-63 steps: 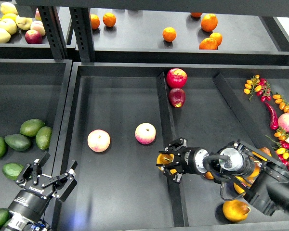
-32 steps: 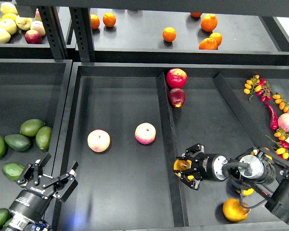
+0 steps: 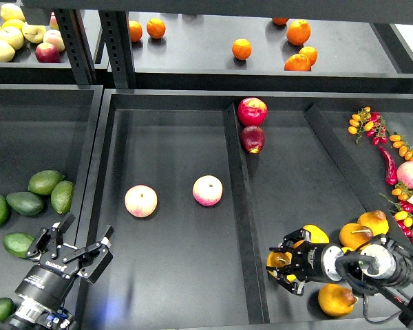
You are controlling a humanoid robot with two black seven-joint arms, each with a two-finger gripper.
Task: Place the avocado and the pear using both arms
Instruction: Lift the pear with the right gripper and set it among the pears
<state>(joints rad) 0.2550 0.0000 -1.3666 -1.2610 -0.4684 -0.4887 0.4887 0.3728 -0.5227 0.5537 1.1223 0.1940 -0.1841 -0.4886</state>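
Note:
Several dark green avocados lie in the left bin, the nearest avocado (image 3: 18,243) just left of my left gripper (image 3: 87,232), which is open and empty over the bin's dividing wall. My right gripper (image 3: 281,264) is low in the right bin, pointing left, and is shut on a small yellow-orange pear (image 3: 279,260) that its fingers mostly hide. More pears lie around the right arm: one (image 3: 337,300) at the front, and several behind it.
Two pink-yellow apples (image 3: 141,201) (image 3: 208,190) lie in the middle bin (image 3: 172,275). Two red fruits (image 3: 252,111) sit by the divider (image 3: 242,206). Oranges (image 3: 241,49) are on the back shelf, with chillies and small tomatoes (image 3: 389,165) at the far right.
My right gripper has drawn back from the divider to the right and toward the front edge, still holding the yellow fruit. The left gripper has barely shifted.

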